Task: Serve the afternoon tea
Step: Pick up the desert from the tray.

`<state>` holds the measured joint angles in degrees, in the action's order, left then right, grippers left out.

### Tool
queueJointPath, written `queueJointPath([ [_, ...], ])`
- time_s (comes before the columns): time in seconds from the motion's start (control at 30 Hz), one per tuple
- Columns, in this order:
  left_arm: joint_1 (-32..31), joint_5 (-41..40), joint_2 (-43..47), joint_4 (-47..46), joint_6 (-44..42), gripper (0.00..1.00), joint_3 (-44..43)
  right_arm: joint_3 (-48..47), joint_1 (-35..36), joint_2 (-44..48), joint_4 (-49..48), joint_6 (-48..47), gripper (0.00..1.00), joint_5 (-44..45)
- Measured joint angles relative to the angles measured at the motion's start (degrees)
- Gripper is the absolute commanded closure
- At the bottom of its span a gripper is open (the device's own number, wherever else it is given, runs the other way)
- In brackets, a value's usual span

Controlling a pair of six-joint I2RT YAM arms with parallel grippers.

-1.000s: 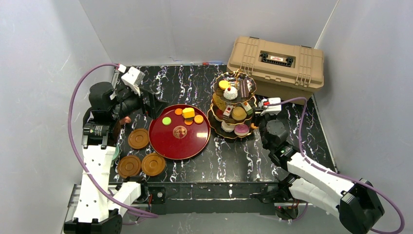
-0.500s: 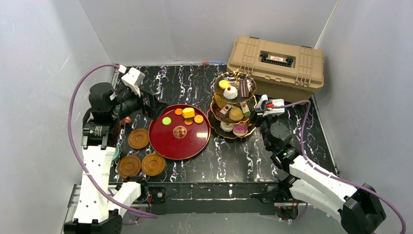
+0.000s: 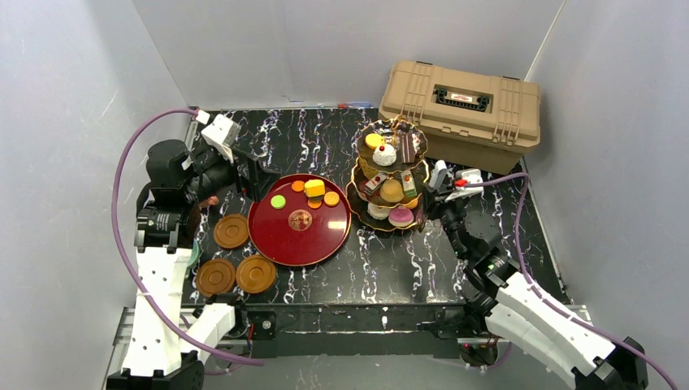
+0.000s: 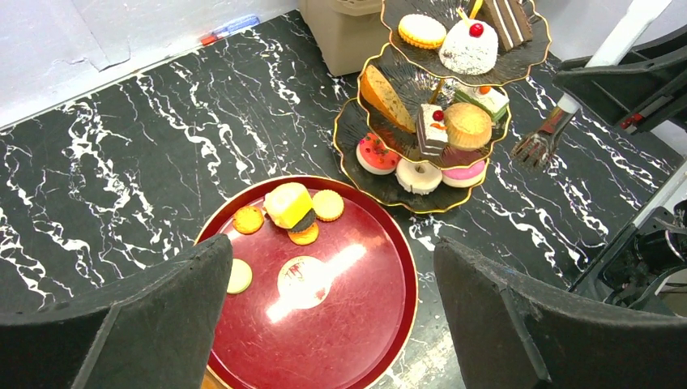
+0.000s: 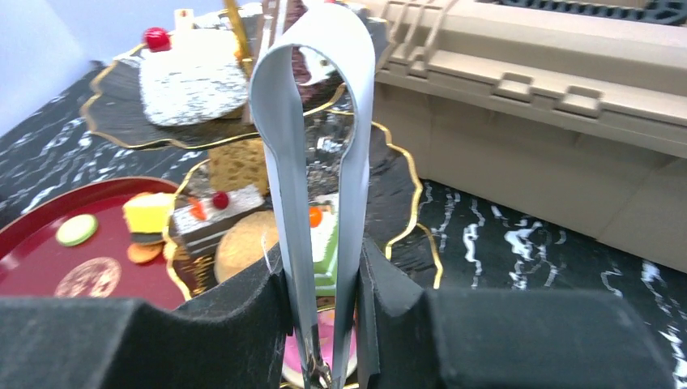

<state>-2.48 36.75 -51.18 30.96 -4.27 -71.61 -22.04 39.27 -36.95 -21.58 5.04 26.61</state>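
A black marble table (image 3: 325, 138) seen from above, with a robot arm at each near corner. Right of centre stands a three-tier stand (image 4: 350, 130) of dark glass with gold rims, loaded on every level with small cakes, so the sweets are stacked within the right arm's reach. The right claw (image 5: 324, 300) is clamped narrow around a pair of metal tongs (image 5: 356, 73), gripping both blades low down so that a squeeze would close the tips. The tongs point down beside the right edge of the stand's lower tiers, near a pink pastry (image 3: 402, 215); the tips look empty, and whether they touch anything cannot be told. Just left of the stand lies a round red tray (image 3: 284, 240), likely the serving spot, since a yellow cake (image 3: 314, 188) and a few flat biscuits already sit at its far side while most of it is bare. The left claw (image 4: 330, 259) hangs wide apart above the tray's left edge, holding nothing, seemingly waiting its turn. Three brown saucers (image 3: 231, 231) lie flat at the near left, just beside the tray, handy for the left arm (no cup shows clearly; that arm hides the spot behind it). A closed tan case (image 3: 463, 101) sits at the far right, behind the stand.
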Motion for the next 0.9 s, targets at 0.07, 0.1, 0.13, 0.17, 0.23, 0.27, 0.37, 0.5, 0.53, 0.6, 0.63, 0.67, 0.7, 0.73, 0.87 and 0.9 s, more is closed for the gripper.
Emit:
queueJointPath([
  [0.07, 0.00, 0.00, 0.17, 0.00, 0.00, 0.07, 0.00, -0.83, -0.02, 0.63, 2.05, 0.87, 0.85, -3.26],
  [0.1, 0.00, 0.00, 0.22, 0.00, 0.00, 0.07, 0.00, -1.22, -0.02, 0.55, 2.51, 1.51, 0.85, -5.18],
  [0.13, 0.00, 0.00, 0.22, 0.02, 0.00, 0.07, 0.00, -1.57, -0.02, 0.24, 2.84, 2.32, 0.85, -7.21],
  [0.17, 0.00, -0.02, 0.22, 0.02, 0.00, 0.07, 0.00, -1.95, -0.02, -0.31, 3.04, 3.13, 0.85, -9.31],
  [0.23, 0.00, -0.04, 0.22, 0.22, 0.00, 0.07, 0.00, -2.86, 0.11, -2.43, 2.97, 4.87, 0.86, -12.83],
  [0.27, 0.00, -0.11, 0.22, 0.42, 0.02, 0.07, 0.00, -3.61, 0.42, -4.26, 2.51, 5.62, 0.86, -14.45],
  [0.37, 0.00, -0.39, 0.22, 0.68, 0.28, 0.07, 0.02, -7.41, 3.74, -12.15, 0.17, 6.14, 0.87, -16.83],
  [0.5, 0.00, -1.99, 0.15, 1.20, 0.87, 0.06, 0.48, -16.59, 13.88, -27.23, -3.63, 2.73, 0.86, -16.74],
  [0.53, 0.00, -2.69, -0.04, 1.62, 0.94, 0.05, 0.63, -18.80, 15.65, -30.45, -4.68, 1.95, 0.84, -16.70],
  [0.6, 0.09, -4.11, -0.70, 2.62, 1.14, 0.05, 0.66, -23.93, 18.95, -38.05, -7.98, 0.35, 0.83, -17.16],
  [0.63, 0.35, -5.07, -1.49, 3.28, 1.36, 0.05, 0.63, -26.12, 19.89, -41.51, -9.75, -0.33, 0.81, -17.44],
  [0.67, 0.92, -5.84, -2.27, 3.91, 1.55, 0.05, 0.63, -28.33, 20.44, -44.83, -11.39, -0.85, 0.79, -17.68],
  [0.7, 1.92, -6.27, -3.04, 4.46, 1.79, 0.05, 0.59, -30.18, 20.65, -47.52, -12.55, -1.11, 0.79, -17.88],
  [0.73, 3.50, -6.67, -4.22, 5.27, 2.05, 0.05, 0.37, -33.27, 20.74, -51.49, -14.14, -1.49, 0.79, -18.05],
  [0.87, 12.04, -7.52, -9.73, 7.52, 2.99, 0.07, -1.07, -44.37, 20.74, -64.92, -18.64, -2.29, 0.77, -18.86],
  [0.9, 13.99, -7.72, -11.08, 7.93, 3.06, 0.06, -1.42, -47.30, 20.74, -68.26, -19.32, -2.34, 0.76, -19.17],
])
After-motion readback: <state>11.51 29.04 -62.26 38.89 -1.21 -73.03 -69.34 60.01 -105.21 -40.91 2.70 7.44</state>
